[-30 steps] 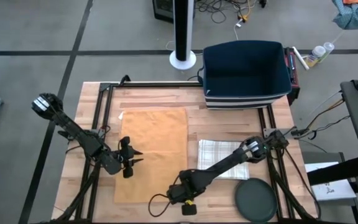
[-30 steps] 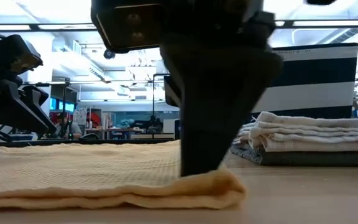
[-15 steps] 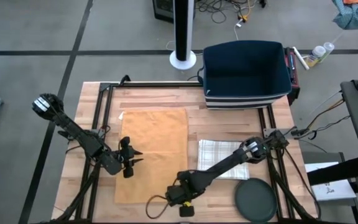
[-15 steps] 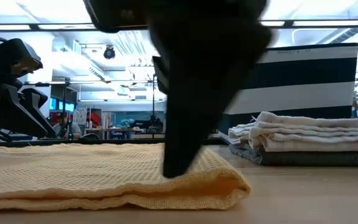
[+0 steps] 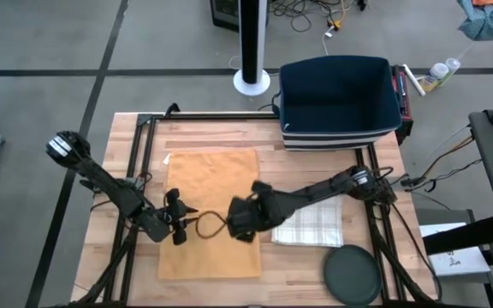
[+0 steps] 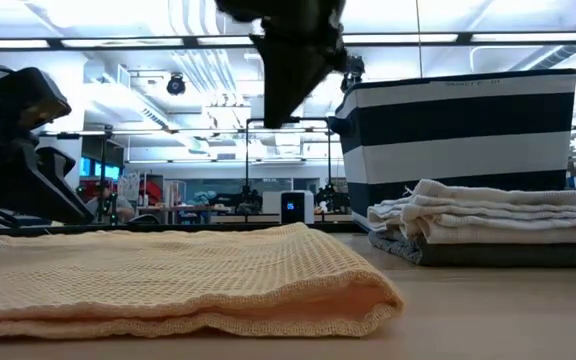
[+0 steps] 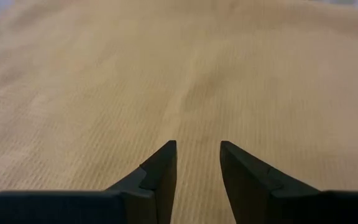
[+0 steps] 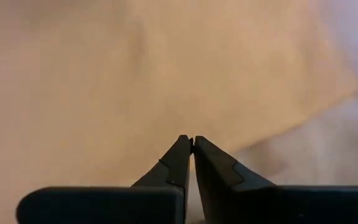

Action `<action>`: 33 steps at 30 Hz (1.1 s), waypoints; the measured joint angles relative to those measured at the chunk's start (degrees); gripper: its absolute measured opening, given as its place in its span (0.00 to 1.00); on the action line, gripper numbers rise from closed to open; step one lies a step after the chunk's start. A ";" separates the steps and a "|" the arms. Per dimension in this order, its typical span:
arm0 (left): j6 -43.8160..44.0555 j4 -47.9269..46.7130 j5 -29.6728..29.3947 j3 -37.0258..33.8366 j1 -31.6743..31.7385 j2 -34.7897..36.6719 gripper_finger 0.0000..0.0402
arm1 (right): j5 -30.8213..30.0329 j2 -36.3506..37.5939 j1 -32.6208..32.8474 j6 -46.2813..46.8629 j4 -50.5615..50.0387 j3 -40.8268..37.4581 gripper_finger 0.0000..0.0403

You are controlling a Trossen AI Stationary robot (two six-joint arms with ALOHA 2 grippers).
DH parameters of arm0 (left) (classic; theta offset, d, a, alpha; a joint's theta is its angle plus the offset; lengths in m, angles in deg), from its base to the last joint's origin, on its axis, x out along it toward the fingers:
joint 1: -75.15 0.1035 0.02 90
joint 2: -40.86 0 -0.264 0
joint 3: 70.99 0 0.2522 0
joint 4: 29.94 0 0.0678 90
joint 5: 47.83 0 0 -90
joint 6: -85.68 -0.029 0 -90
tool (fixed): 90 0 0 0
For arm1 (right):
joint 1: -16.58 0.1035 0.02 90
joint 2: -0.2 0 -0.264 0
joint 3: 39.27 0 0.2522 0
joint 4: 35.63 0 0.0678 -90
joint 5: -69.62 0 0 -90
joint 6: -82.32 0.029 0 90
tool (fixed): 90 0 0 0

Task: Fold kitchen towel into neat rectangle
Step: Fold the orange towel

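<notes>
Orange towel (image 5: 210, 212), lower centre, already lies doubled; further folds remain for you. Your right gripper (image 5: 240, 221) hovers clenched and empty above it, while your left gripper (image 5: 185, 217) rests parted, holding nothing.

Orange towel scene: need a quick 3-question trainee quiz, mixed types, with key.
1. True or false: the right gripper is shut and holds nothing.
2. The checked towel lies on which side of the orange towel in the high view? A) left B) right C) on top
3. Fill in: the left gripper, fingers apart, hovers over the ____ towel.

Key: 1 true; 2 B; 3 orange.
</notes>
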 joint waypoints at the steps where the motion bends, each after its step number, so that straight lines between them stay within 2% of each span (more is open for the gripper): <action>1: -0.01 0.19 -0.48 -0.02 0.00 -0.35 0.28 | -2.44 -0.01 -0.75 1.36 0.02 -0.02 0.05; 4: 0.48 2.36 -0.94 -0.02 0.00 -1.90 0.28 | -6.67 -0.21 -3.86 6.03 1.48 -0.28 0.05; 7: 0.89 3.49 -0.58 -0.02 0.00 -3.51 0.28 | -5.47 -0.46 -7.32 12.59 4.74 -0.59 0.05; 10: 2.70 3.67 -0.45 -0.02 0.00 -4.79 0.28 | -4.37 -1.49 -9.72 13.71 10.57 -1.99 0.05; 17: -0.35 1.63 2.24 2.73 -0.07 1.41 0.28 | 8.36 -6.44 -8.53 10.18 20.19 -4.57 0.05; 22: -0.05 -5.78 2.93 3.73 -0.07 8.66 0.28 | 12.89 -9.08 -4.83 13.11 15.12 -4.59 0.05; 25: -1.09 -8.05 2.27 3.71 0.67 12.75 0.28 | 13.63 -9.66 -3.27 16.76 9.56 -4.85 0.05; 28: -1.85 -9.68 1.93 3.69 1.76 16.94 0.28 | 14.64 -9.30 -1.81 19.01 8.56 -5.10 0.05; 33: -2.99 -14.16 2.14 3.58 2.08 22.25 0.28 | 12.34 -6.18 -0.39 17.75 6.74 -2.78 0.05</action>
